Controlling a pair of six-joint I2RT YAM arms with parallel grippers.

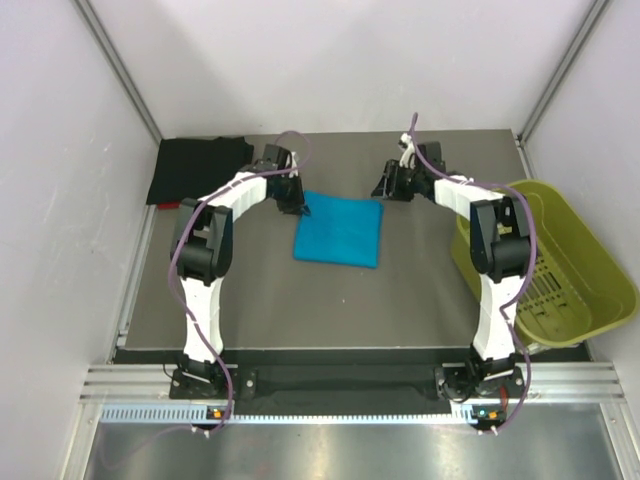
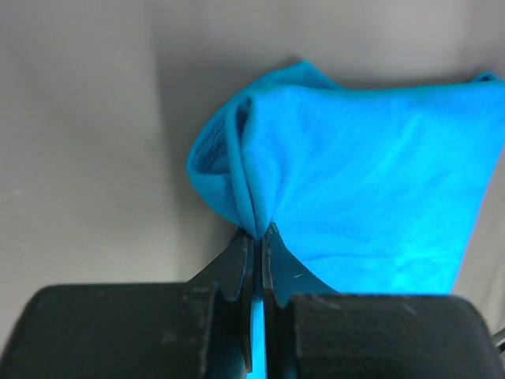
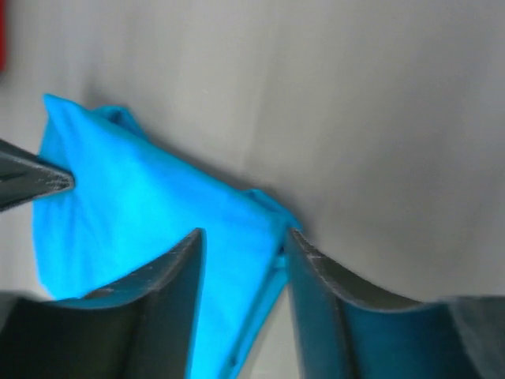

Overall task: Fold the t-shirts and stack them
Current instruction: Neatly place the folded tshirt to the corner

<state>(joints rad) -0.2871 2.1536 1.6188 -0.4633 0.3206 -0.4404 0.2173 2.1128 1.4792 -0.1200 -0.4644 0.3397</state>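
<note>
A bright teal-blue t-shirt [image 1: 340, 230] lies folded into a rough square at the middle of the table. My left gripper [image 1: 296, 205] is at its far left corner, shut on a pinched-up fold of the teal cloth [image 2: 371, 181]; its fingertips [image 2: 256, 233] are pressed together on it. My right gripper [image 1: 385, 188] is at the far right corner and stands open. That corner of the shirt [image 3: 142, 213] lies between the spread jaws [image 3: 243, 237], unclamped. A black t-shirt [image 1: 197, 168] lies folded at the table's far left corner.
A yellow-green plastic bin [image 1: 560, 260] hangs off the table's right edge beside the right arm. White walls close in the table on three sides. A sliver of red [image 3: 1, 39] shows at the left edge of the right wrist view; I cannot tell what it is.
</note>
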